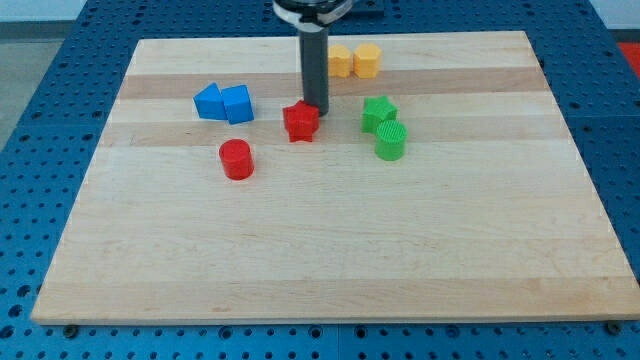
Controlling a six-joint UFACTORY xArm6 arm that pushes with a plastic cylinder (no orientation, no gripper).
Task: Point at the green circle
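My tip (316,108) stood bare, grasping nothing, touching the far right edge of the red star (301,121). The green circle (390,141) sat well right, just near of the green star (378,112). The approach seemed nearly done; next, a rightward slide.

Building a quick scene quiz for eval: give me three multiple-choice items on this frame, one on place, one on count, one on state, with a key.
1. Where is my tip?
A. beside the red star, at its upper right
B. on the green circle
C. by the blue blocks

2. How many green blocks are there?
A. one
B. two
C. three

3. How do the green circle and green star stand?
A. far apart
B. stacked
C. close together, star just above in the view

Key: 1 A, the rod ends at the red star's edge. 2 B, only the star and circle are green. 3 C, they sit right next to each other on the board.
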